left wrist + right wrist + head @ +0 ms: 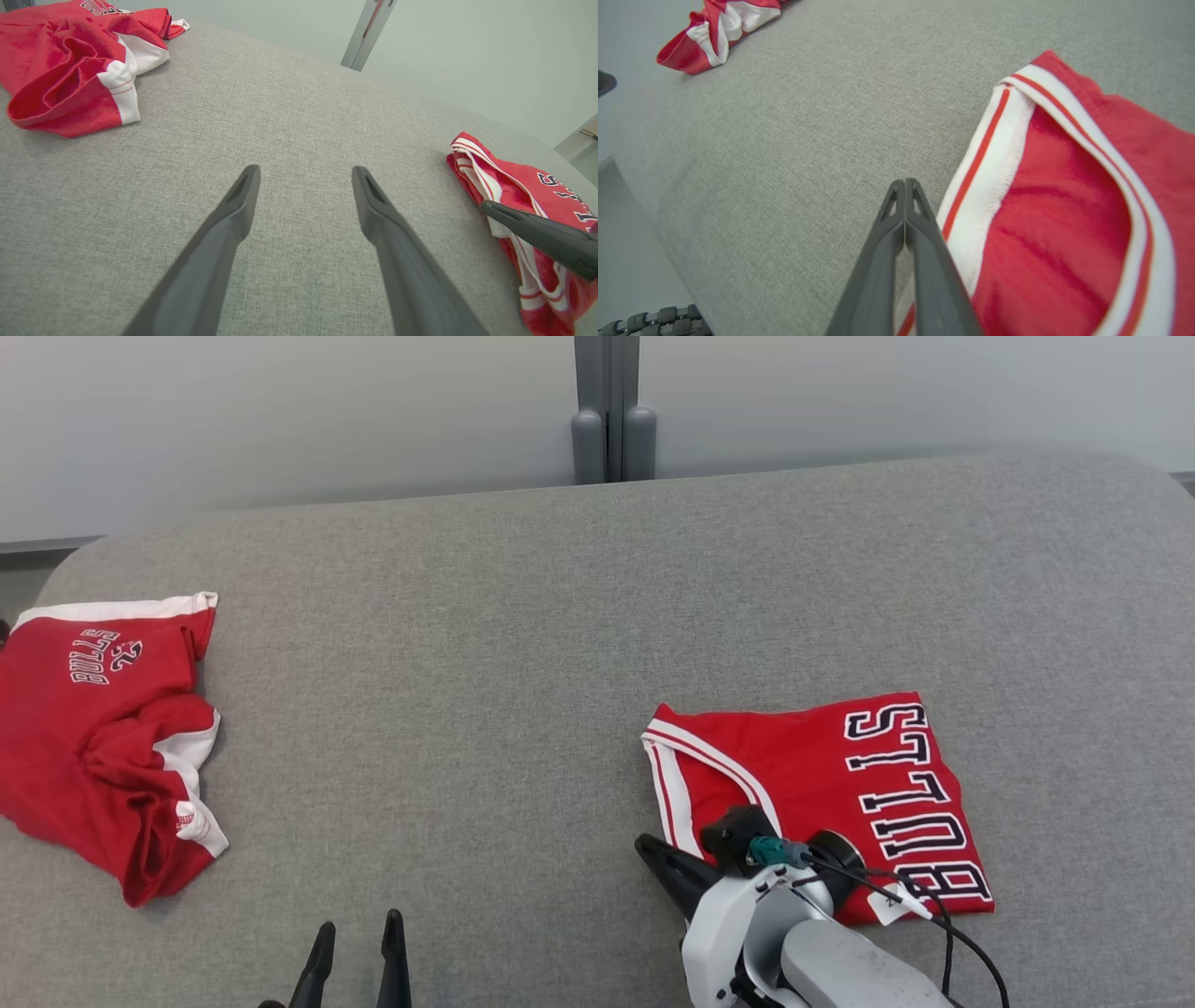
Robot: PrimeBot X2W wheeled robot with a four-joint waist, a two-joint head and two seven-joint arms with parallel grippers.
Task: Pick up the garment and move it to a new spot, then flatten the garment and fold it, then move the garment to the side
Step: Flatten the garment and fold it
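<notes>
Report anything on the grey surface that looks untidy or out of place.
The red garment at the left side of the grey surface lies crumpled, bunched in loose folds, its lettering upside down in the head view. The folded jersey on the right lies flat and neat. Nothing looks spilled or damaged.

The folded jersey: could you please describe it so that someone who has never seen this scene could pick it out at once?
Look at the grey cushioned surface and go to its right half, near the front edge. There lies the folded jersey, red with white trim. Unlike the crumpled red garment far left, it is a flat, neat rectangle bearing big BULLS lettering.
</notes>
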